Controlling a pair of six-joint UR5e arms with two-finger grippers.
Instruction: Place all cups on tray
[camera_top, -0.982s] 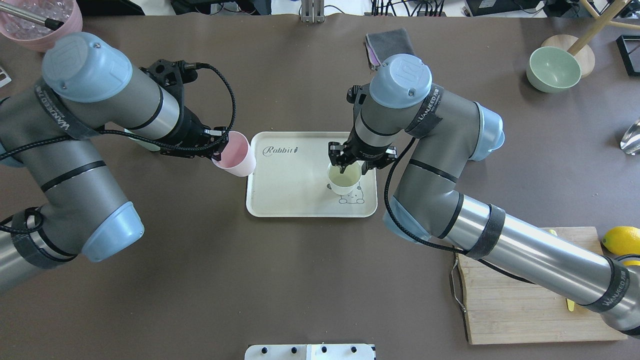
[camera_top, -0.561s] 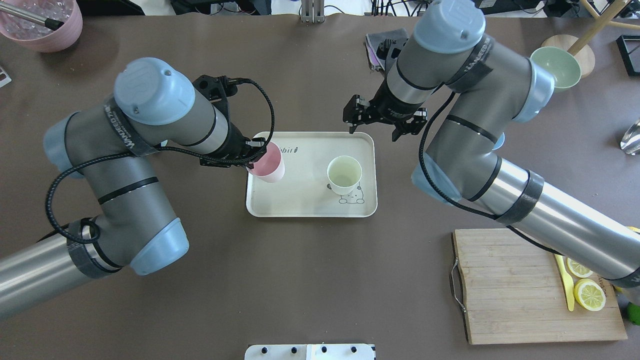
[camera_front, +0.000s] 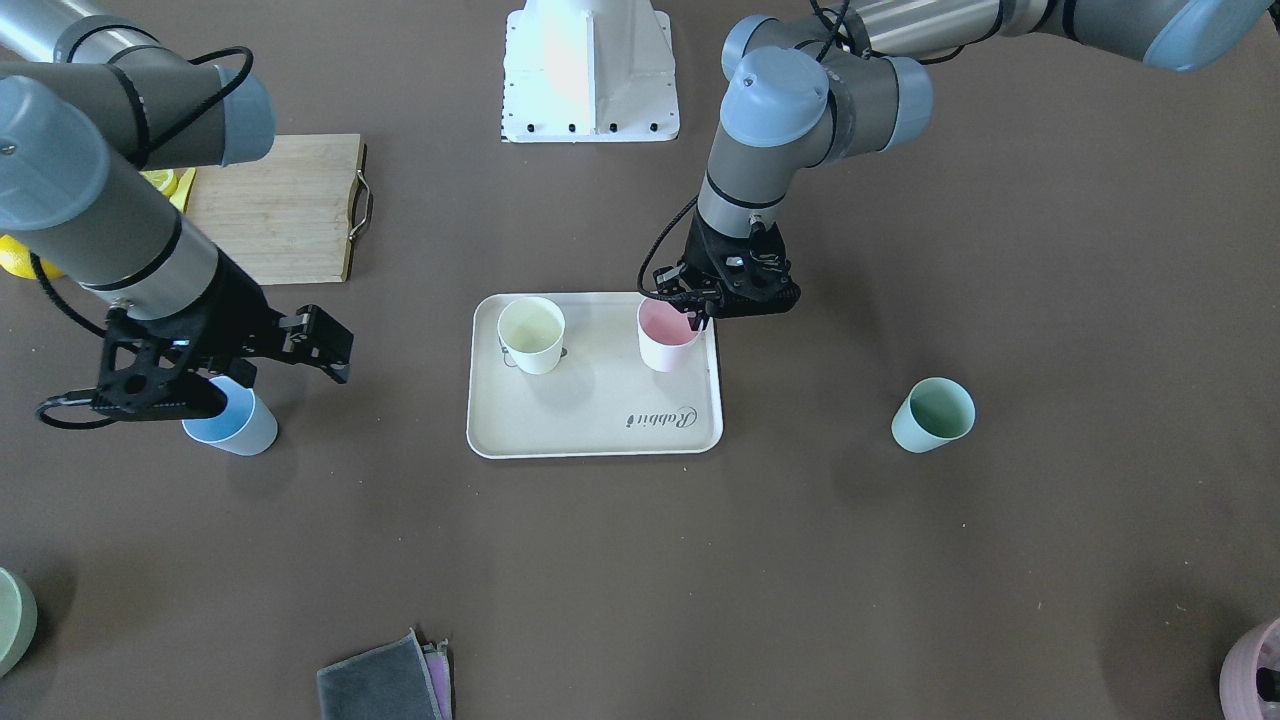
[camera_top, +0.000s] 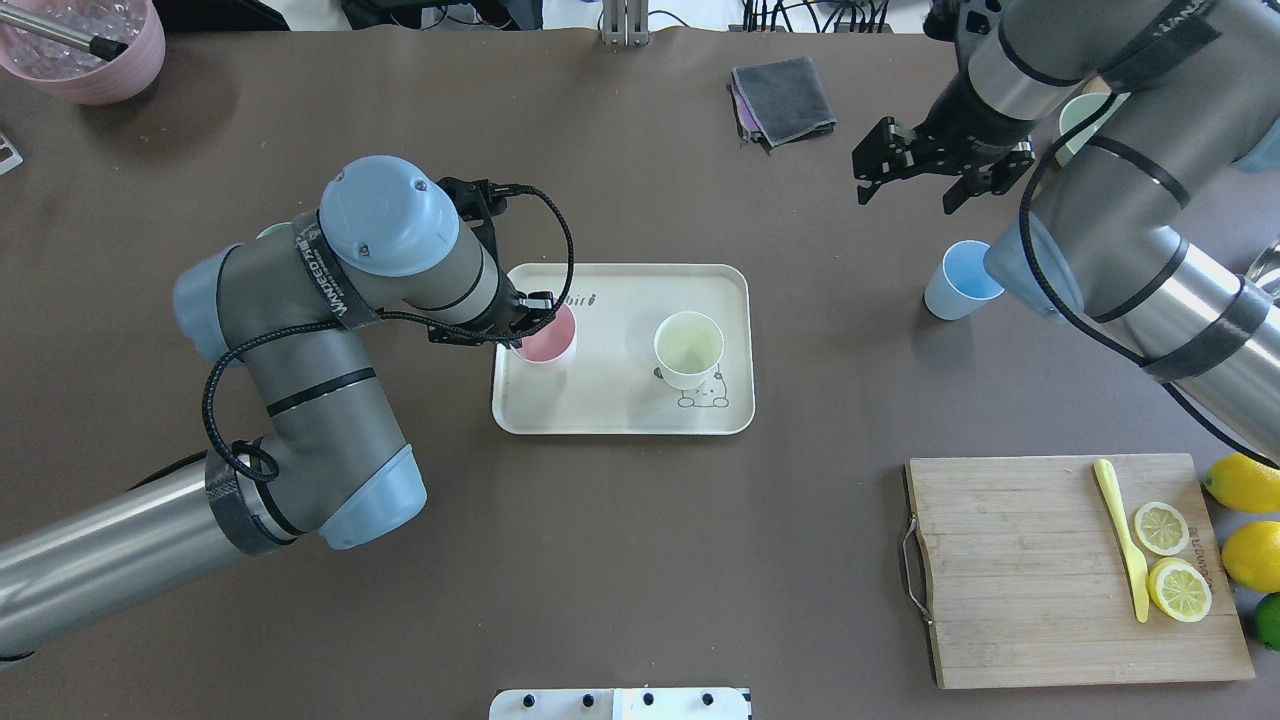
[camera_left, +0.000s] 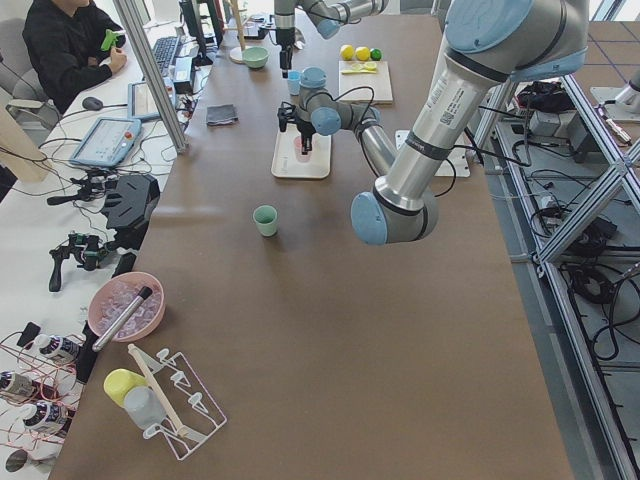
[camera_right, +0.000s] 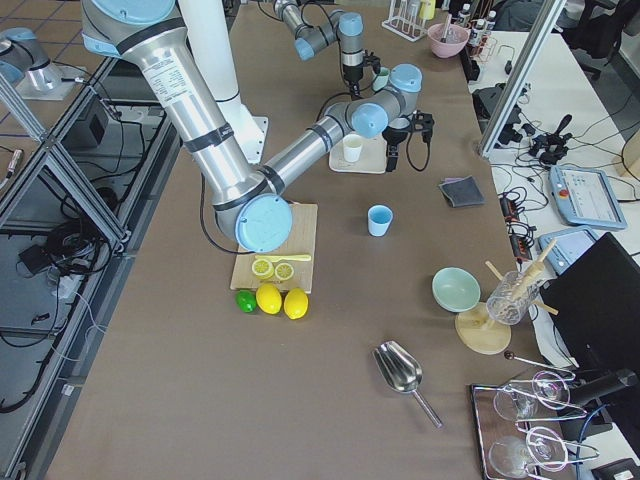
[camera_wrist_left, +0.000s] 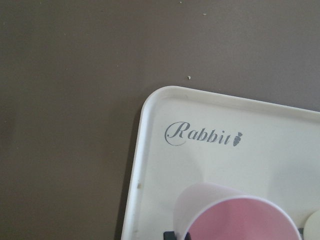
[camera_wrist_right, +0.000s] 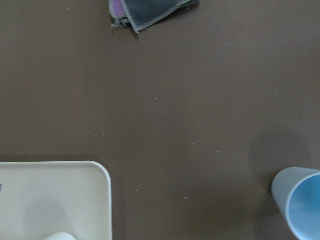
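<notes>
The cream tray holds the pale yellow cup upright on its right half. My left gripper is shut on the rim of the pale pink cup, which is upright over the tray's left part; the left wrist view shows the cup below the "Rabbit" script. My right gripper is open and empty, above the table just beyond the light blue cup, which stands on the table right of the tray. The mint green cup stands on the table to the left, mostly hidden by my left arm in the overhead view.
A wooden cutting board with lemon slices and a yellow knife lies at the front right, whole lemons beside it. A grey cloth lies at the back. A sage bowl is behind my right arm. A mauve pot is back left.
My left gripper has carried the pink cup rightward onto the tray. My right gripper has let go of the yellow cup and swung away to the back right, near the blue cup.
</notes>
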